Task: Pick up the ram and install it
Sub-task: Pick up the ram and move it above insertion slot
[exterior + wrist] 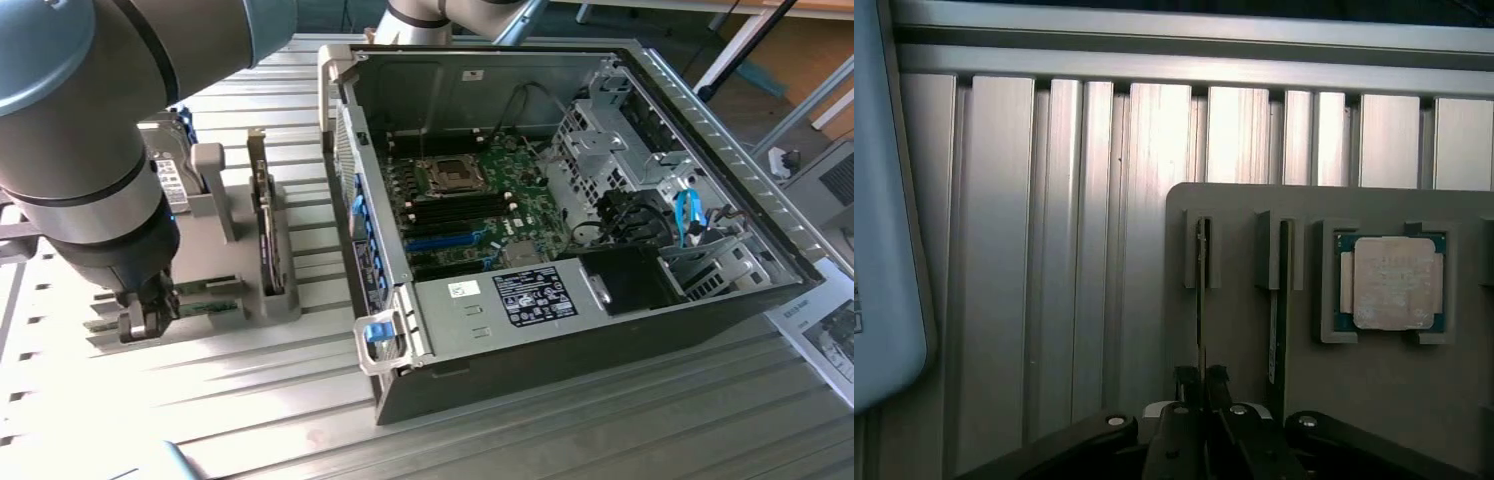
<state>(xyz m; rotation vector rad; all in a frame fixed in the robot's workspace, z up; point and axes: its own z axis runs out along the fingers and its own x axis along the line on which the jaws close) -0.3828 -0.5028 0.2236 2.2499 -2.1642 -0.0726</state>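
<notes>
Gripper (1202,375) of a Universal Robots arm, at the exterior view's near left, clamped on the top edge of the ram (1200,290), one finger on each face of the thin green stick. The ram stands on edge in a slot of the grey holder (1244,350) on the slatted aluminium table (200,400). A second stick (1282,300) stands just beside it, and a square processor (1394,283) lies flat in its own recess past that.

From where I stand, a clean pick looks like a straight lift up out of the slot, board kept upright. The board is thin and gripped near its middle, so any sideways drag could twist it or knock the neighbouring stick.

Farther right, the open computer case (400,85) lies on its side with the motherboard (527,195) exposed and long black slots (461,212) across its middle.

The bulk of the arm hides much of the holder in the exterior view. The ram's lower edge is sunk in its slot, so how deep it sits cannot be judged. Whether the latches on the black slots stand open cannot be made out. A pale blue object (879,200) is cut off at the wrist view's edge and cannot be identified.
</notes>
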